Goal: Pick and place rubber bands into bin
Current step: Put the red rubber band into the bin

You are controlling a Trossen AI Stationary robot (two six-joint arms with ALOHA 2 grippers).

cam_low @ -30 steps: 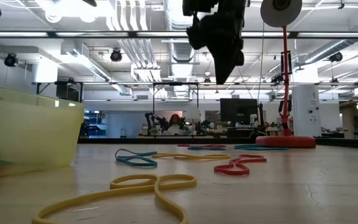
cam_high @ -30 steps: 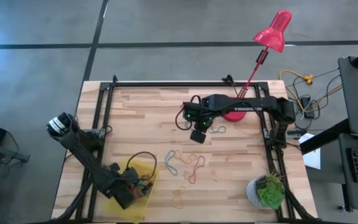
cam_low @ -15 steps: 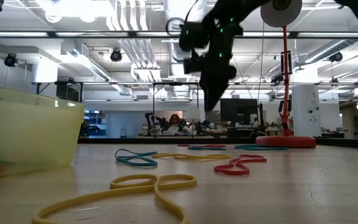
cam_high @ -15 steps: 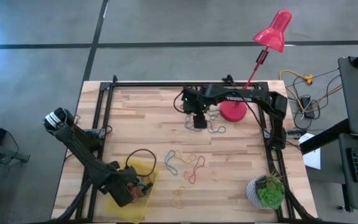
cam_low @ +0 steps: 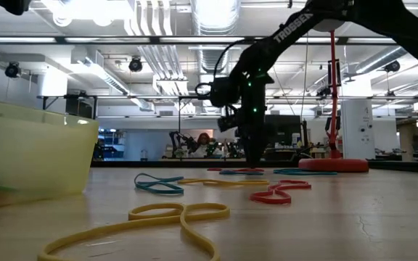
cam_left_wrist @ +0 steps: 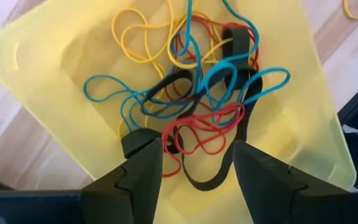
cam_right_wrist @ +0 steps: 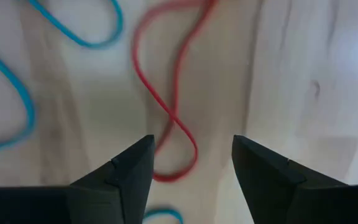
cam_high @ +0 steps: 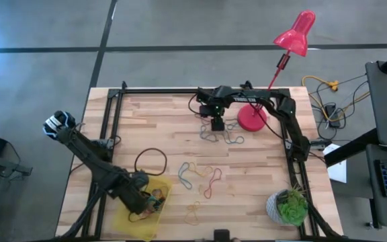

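Nearest the front edge of the pale wooden slatted table (cam_high: 173, 117), the shallow translucent yellow plastic bin (cam_high: 127, 215) sat at the left corner, and the left gripper (cam_left_wrist: 194, 163) hung directly over it with its two dark fingers spread apart and nothing pinched between them. Inside the bin lay a tangle of thin floppy rubber bands (cam_left_wrist: 191, 93) in blue, red, yellow and black — so part of the job looked done. Just beside the bin, a large black round cable loop (cam_high: 151, 161) rested on the wood, and a lone yellow band (cam_high: 193, 214) lay near the front edge. A potted green plant (cam_high: 289, 206) stood at the front right corner. Toward the middle of the table a loose cluster of bands in blue, yellow and red (cam_high: 203, 176) waited to be collected; in the low view they lay flat across the boards. Farther back, the right gripper (cam_right_wrist: 191, 163) was down close to the table with its fingers also spread wide, straddling a twisted red band (cam_right_wrist: 176, 118) without gripping it, blue loops lying just beside. Near it, a small group of bluish bands (cam_high: 222, 136) lay by the round base of the pink desk lamp (cam_high: 252, 119). By my judgement the task was roughly partway — several bands binned, about as many left on the table, the next pick lined up at the far group
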